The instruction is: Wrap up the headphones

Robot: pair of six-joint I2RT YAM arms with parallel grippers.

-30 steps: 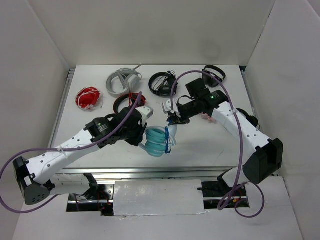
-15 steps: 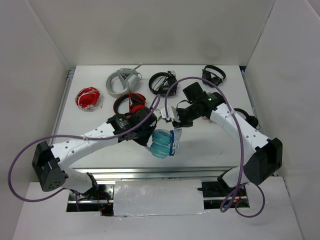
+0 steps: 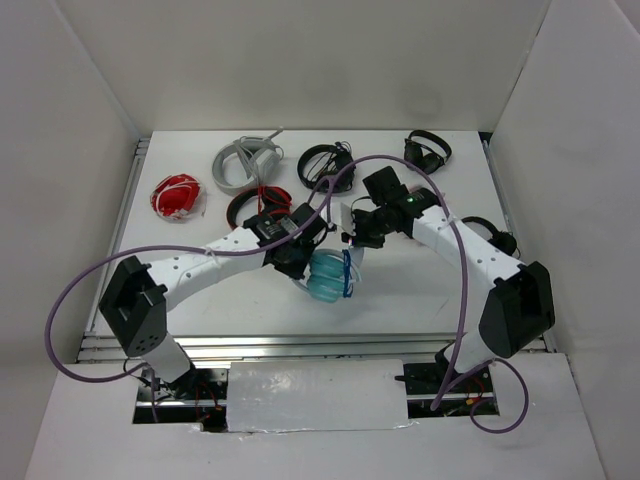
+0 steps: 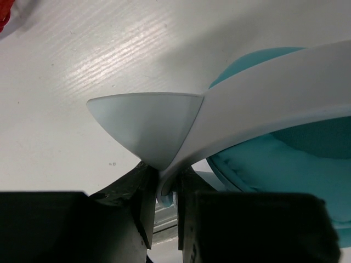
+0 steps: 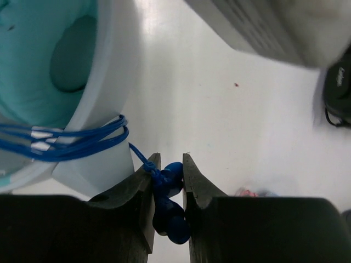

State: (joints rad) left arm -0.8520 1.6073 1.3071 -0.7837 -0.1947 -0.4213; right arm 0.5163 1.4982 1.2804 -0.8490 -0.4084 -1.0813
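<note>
Holding the headphones point(image 3: 325, 278) by white band point(image 4: 263, 93) in left fingers point(image 4: 134, 211), right fingers point(image 5: 204, 211) pinching blue cable plug point(image 5: 169, 211)

Stretches the left arm point(image 3: 200, 265) long and low from the near-left base toward the middle, wrist angled right. Clamps the left claw point(image 4: 163, 185) almost fully closed on the white band of the headphones point(image 3: 325, 282). Bends the right arm point(image 3: 470, 250) at the elbow, reaching leftward from the near-right base. Pinches the right claw point(image 5: 167, 167) narrowly on the plug end of the blue cable point(image 5: 82, 143).
</note>
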